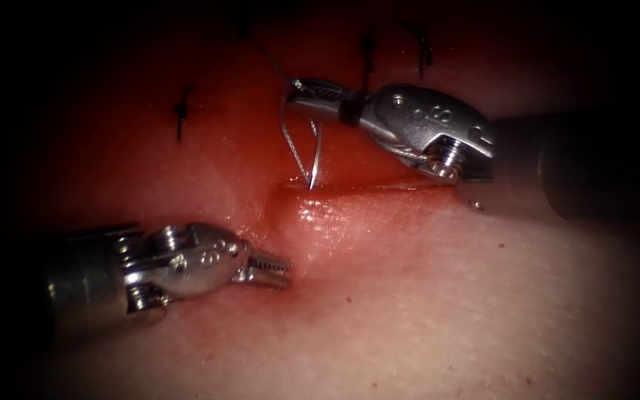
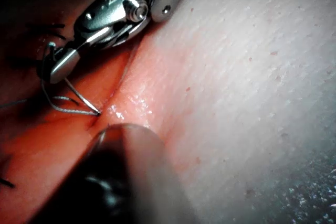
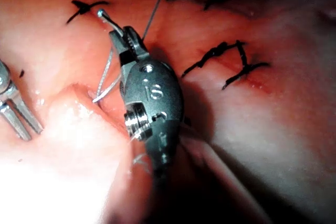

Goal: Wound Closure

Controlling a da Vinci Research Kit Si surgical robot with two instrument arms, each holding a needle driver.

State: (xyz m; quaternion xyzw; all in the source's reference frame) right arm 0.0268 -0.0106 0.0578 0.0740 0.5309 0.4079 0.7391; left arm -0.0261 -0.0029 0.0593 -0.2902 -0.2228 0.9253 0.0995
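Observation:
My right tool (image 1: 304, 90) comes in from the right, its jaws shut on the curved needle (image 1: 288, 141) near the tail end. The needle arcs down, and its tip rests on the tissue (image 1: 409, 296) at the left end of the cut (image 1: 364, 185); I cannot tell how deep it sits. Dark thread (image 1: 268, 55) runs up and away from the needle's tail. In the right wrist view the same jaws (image 3: 119, 30) clamp the needle (image 3: 106, 66). My left tool (image 1: 279, 270) hovers below and left of the cut, jaws slightly open and holding nothing.
Red fluid wets the tissue around the cut. Dark finished stitches (image 1: 181, 111) (image 1: 368, 48) lie above the cut, also seen as stitches (image 3: 226, 61) in the right wrist view. The right tool (image 2: 105, 19) and needle (image 2: 79, 95) appear in the left wrist view.

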